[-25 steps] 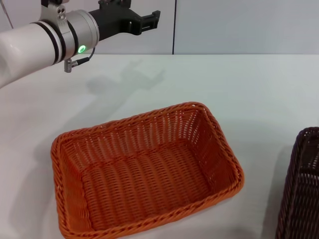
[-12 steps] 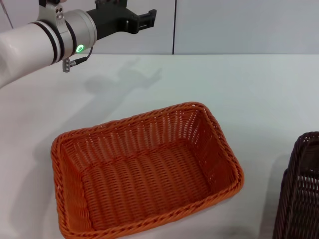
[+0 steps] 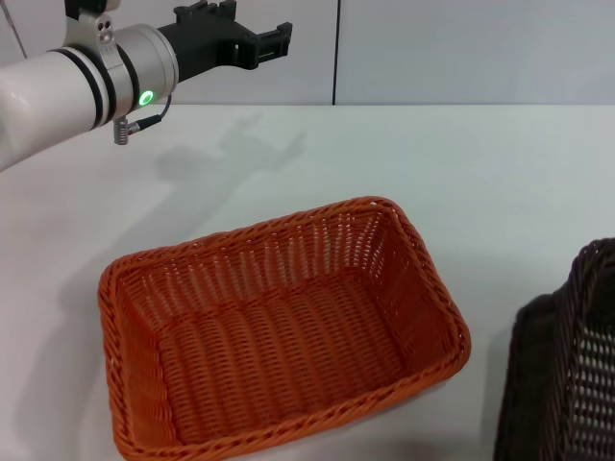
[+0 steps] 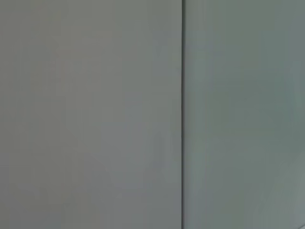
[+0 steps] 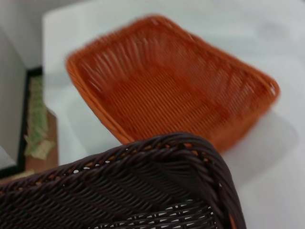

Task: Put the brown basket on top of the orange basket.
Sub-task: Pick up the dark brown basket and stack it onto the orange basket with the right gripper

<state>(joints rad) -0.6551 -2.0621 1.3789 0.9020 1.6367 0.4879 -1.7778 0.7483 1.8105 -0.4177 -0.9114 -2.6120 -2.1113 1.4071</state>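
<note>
Rectangular dark brown woven basket (image 3: 562,365) tilted, beside bright orange woven basket (image 3: 279,327) on white table (image 3: 461,173). Left gripper (image 3: 274,38) up high, fingers apart. Right gripper's state: closed on the dark brown basket's rim.

No readable text, label, brand or number shows in any view. The left arm (image 3: 86,77) carries only a green light, apparently unmarked.
</note>
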